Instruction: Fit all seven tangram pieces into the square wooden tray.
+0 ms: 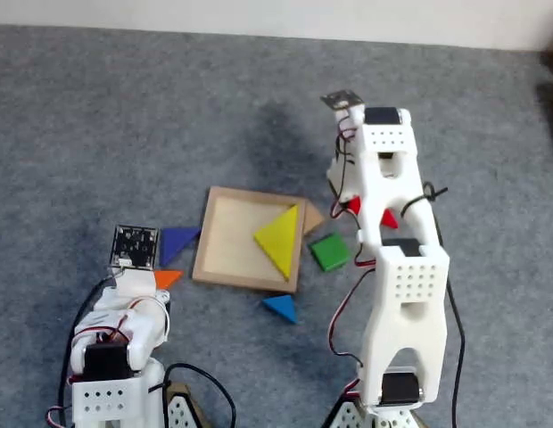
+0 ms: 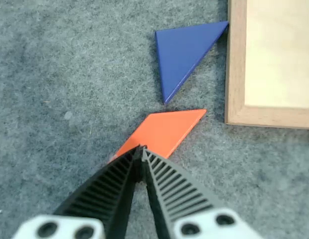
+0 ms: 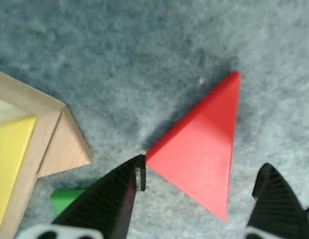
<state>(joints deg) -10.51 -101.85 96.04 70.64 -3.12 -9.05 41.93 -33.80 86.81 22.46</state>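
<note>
The left claw is pressed together over the orange parallelogram edge; the right claw is spread, straddling the red triangle.

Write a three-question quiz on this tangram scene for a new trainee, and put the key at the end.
1. Multiple choice: how many pieces lie inside the wooden tray? A. none B. one C. three
2. True or false: the right gripper is open, with the red triangle between its fingers.
3. Fill in: the left gripper is shut, its tips over the ___ piece.

Key
1. B, the yellow triangle.
2. True.
3. Orange: the orange parallelogram.
</note>
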